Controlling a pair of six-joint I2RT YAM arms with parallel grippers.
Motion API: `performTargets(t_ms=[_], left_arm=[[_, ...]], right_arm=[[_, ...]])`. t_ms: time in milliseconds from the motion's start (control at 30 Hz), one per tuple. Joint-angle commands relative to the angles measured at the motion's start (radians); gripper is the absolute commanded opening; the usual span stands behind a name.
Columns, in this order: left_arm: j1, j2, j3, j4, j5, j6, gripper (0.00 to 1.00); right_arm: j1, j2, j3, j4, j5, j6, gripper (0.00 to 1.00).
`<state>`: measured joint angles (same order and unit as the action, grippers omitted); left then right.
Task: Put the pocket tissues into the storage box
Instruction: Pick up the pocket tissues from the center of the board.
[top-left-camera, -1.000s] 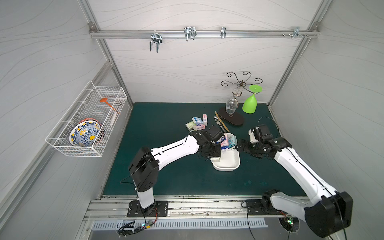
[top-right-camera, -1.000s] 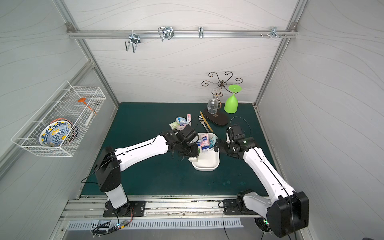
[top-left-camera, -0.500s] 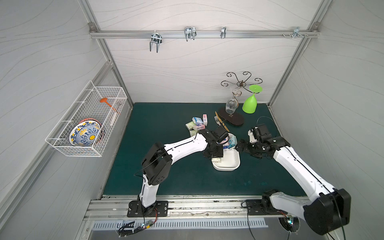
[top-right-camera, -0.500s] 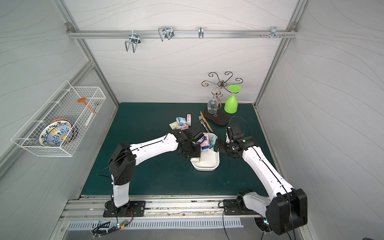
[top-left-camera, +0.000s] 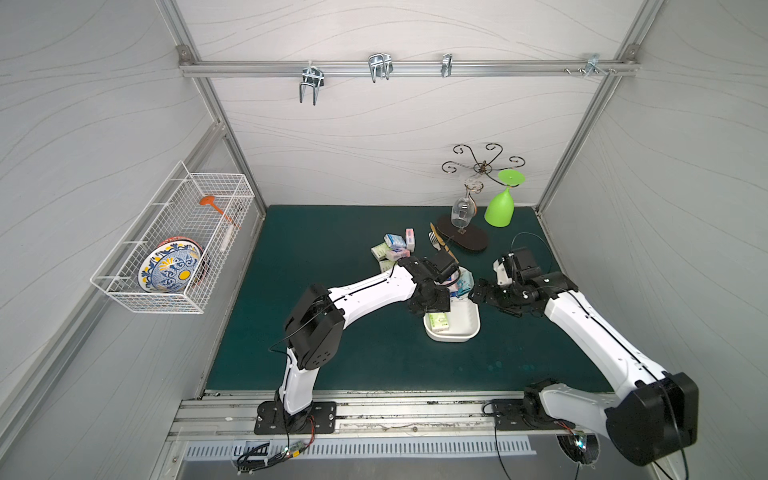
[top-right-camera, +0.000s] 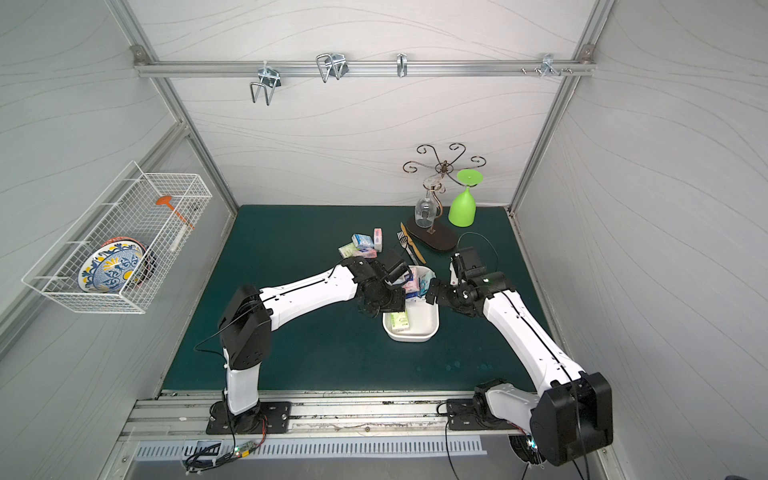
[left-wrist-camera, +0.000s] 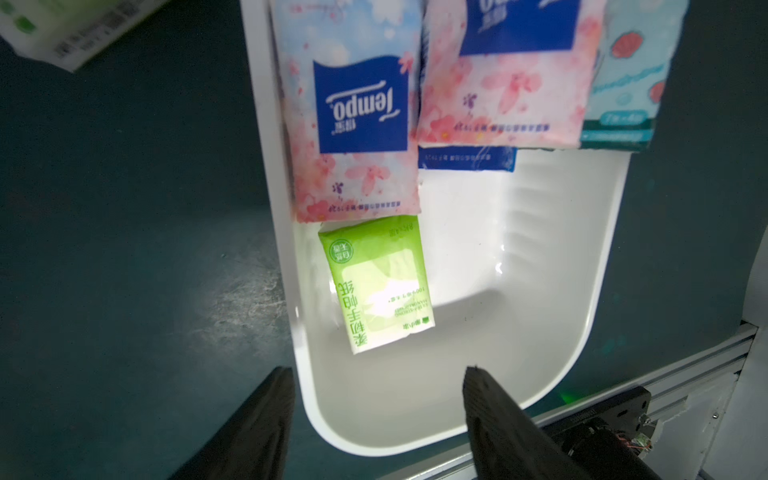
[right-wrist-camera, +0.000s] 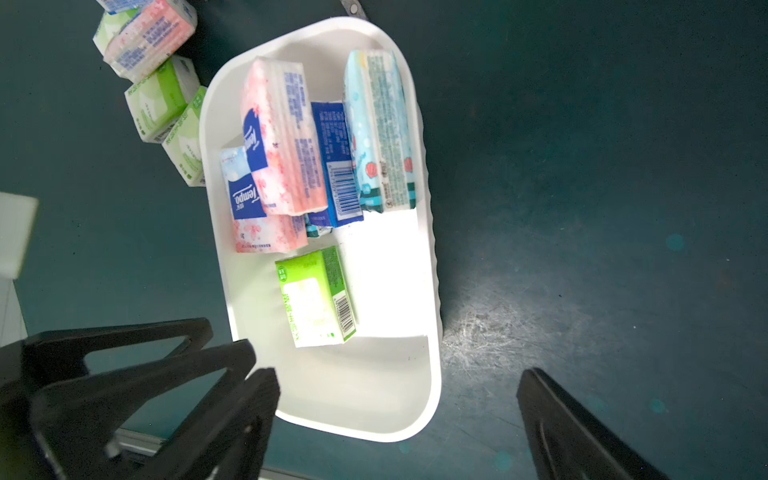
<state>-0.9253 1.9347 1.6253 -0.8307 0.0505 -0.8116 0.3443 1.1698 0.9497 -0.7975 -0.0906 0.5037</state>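
White plastic box (top-left-camera: 468, 329), shallow, round-cornered, on the dark green bench (top-left-camera: 332, 340) between the two arms; its far half holds tissue packs: two pink Tempo packs (left-wrist-camera: 357, 124) side by side, a dark blue pack (right-wrist-camera: 336, 166) partly beneath them, and a teal pack (right-wrist-camera: 378, 133) on edge against the wall on the right arm's side; a green pack (left-wrist-camera: 376, 282) lies flat on the box floor, printed face up, close to the wall on the left arm's side and just beside the end of a pink pack.

Left end effector (left-wrist-camera: 378, 372): above the near part of the box, jaws apart, holding nothing; one finger is about over the side wall, the other over the interior; the green pack sits just ahead of the fingertips, apart from them.

Right end effector (right-wrist-camera: 397, 374): jaws wide, empty; beside the box on its own side, one finger over the box's near corner, the other over bare bench.

Loose packs (top-left-camera: 392, 249): a cluster of green, pink and light blue on the bench beyond the box, by the left arm's wrist; the nearest green ones lie just beside the box's outer wall.

Also present: cutlery (top-left-camera: 435, 241) beside a dark oval rack base (top-left-camera: 467, 241); a clear glass (top-left-camera: 461, 212) and a green glass (top-left-camera: 500, 208) hanging bowl-down from the rack; a wire basket (top-left-camera: 124, 286) on the side wall, holding a patterned plate (top-left-camera: 170, 270).
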Motion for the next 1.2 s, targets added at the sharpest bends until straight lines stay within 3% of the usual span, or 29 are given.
performTargets(t_ms=[0,100,300,533,800,1167], left_arm=[[0.011,-0.098,0.011,0.018,-0.070,0.072,0.70],[0.055,-0.153,-0.005,0.045,-0.084,0.177,0.70],[0.222,-0.229,-0.115,0.158,0.064,0.401,0.70],[0.327,-0.172,-0.146,0.206,0.114,0.690,0.70],[0.372,-0.010,-0.089,0.217,0.175,0.853,0.70],[0.383,0.177,0.060,0.170,0.098,0.967,0.71]], right_arm=[[-0.006,0.008,0.009,0.002,-0.018,-0.016,0.96],[-0.005,0.018,0.012,0.004,-0.028,-0.014,0.96],[-0.003,0.044,0.024,0.012,-0.037,-0.001,0.95],[-0.003,0.059,0.038,-0.009,-0.039,-0.014,0.95],[-0.002,0.073,0.049,-0.043,-0.027,-0.045,0.95],[-0.002,0.112,0.084,-0.080,-0.009,-0.079,0.95]])
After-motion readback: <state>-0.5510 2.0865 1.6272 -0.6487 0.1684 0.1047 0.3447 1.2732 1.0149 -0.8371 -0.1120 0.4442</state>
